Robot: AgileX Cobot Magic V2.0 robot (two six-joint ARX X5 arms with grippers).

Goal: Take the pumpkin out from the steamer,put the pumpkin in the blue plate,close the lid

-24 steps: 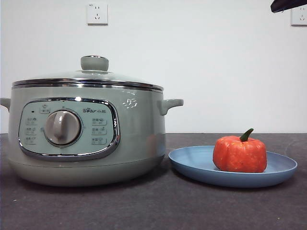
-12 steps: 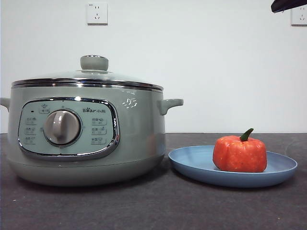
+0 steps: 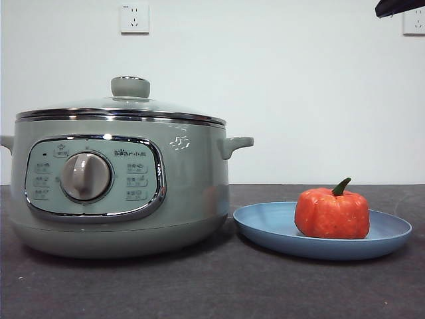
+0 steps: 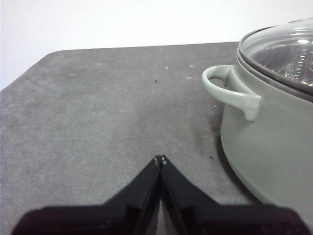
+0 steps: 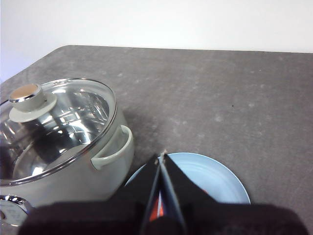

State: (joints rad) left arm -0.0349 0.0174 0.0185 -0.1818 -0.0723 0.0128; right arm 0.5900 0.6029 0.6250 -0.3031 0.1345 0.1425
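The sage-green steamer stands at the left with its glass lid seated on it, green knob on top. The orange-red pumpkin sits upright in the blue plate to the steamer's right. My left gripper is shut and empty, low over the bare table beside the steamer's side handle. My right gripper is shut and empty, high above the plate; a sliver of the pumpkin shows between its jaws. The lidded steamer lies beside it.
The dark grey table runs to a white wall with two power sockets. A black arm tip shows at the top right corner of the front view.
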